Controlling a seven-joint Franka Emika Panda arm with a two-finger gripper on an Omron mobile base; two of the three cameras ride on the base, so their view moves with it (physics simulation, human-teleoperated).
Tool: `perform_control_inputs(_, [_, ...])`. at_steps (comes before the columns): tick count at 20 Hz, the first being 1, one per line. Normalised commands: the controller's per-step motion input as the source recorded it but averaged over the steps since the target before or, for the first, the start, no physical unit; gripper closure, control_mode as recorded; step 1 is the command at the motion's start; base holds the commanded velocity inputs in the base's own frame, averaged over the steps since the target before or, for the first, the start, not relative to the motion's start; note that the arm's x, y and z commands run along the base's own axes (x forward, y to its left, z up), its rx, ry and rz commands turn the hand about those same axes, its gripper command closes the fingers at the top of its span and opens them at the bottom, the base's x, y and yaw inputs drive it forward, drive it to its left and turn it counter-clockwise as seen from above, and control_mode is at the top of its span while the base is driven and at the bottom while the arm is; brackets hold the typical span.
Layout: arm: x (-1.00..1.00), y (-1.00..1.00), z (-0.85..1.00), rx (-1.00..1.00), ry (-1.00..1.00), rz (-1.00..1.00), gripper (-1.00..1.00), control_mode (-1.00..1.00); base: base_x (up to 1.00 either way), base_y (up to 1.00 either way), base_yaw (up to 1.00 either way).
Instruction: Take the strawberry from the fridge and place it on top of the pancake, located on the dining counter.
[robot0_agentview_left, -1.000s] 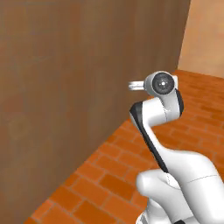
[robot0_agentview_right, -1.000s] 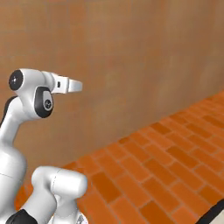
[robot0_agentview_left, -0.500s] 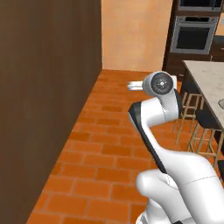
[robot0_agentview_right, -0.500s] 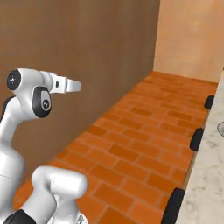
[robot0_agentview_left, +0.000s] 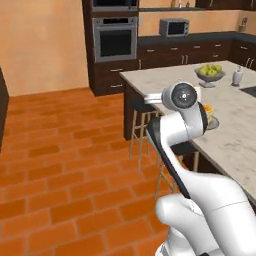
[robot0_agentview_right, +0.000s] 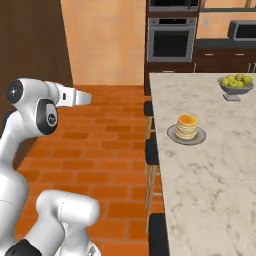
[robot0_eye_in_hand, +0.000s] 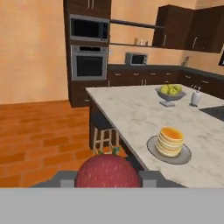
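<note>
Orange brick floor fills my left side, w/ dark wood cabinets and a built-in oven at the back wall. From the hand cam, the small dark-red rounded strawberry sits right at the bottom between the two grey finger tips of my pincer, so I read the pincer as clamped on it, berry held up in the air, not yet near the plate.

Moving right: the big beige marbled stone dining surface runs away from me, stools tucked along its near edge. On it, the short stack of round golden-tan pancakes on its round grey plate, standing apart from the grey bowl of yellow-green fruit farther back.

My take: fridge part is done, I'm in the carry leg. In the right base cam the pincer hangs over the floor, well apart from the stack.

Next: bring base closer alongside the surface, swing arm over, centre berry above top pancake, lower till touching, then let go. Approx. alignment won't do, since the berry is round and could roll off.
</note>
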Motion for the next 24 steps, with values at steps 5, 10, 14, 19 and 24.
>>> perform_control_inputs(5, [0.00, 0.00, 0.00, 0.00, 0.00, 0.00, 1.00, 1.00, 0.40, 0.13, -0.92])
perform_control_inputs(10, [0.00, 0.00, 0.00, 0.00, 0.00, 0.00, 1.00, 1.00, 0.47, 0.33, -0.89])
perform_control_inputs(14, [0.00, 0.00, 0.00, 0.00, 0.00, 0.00, 1.00, 1.00, 0.73, 0.67, -0.75])
perform_control_inputs(19, [0.00, 0.00, 0.00, 0.00, 0.00, 0.00, 1.00, 1.00, 0.78, 0.99, -0.61])
perform_control_inputs(24, [0.00, 0.00, 0.00, 0.00, 0.00, 0.00, 1.00, 1.00, 0.88, 1.00, -0.60])
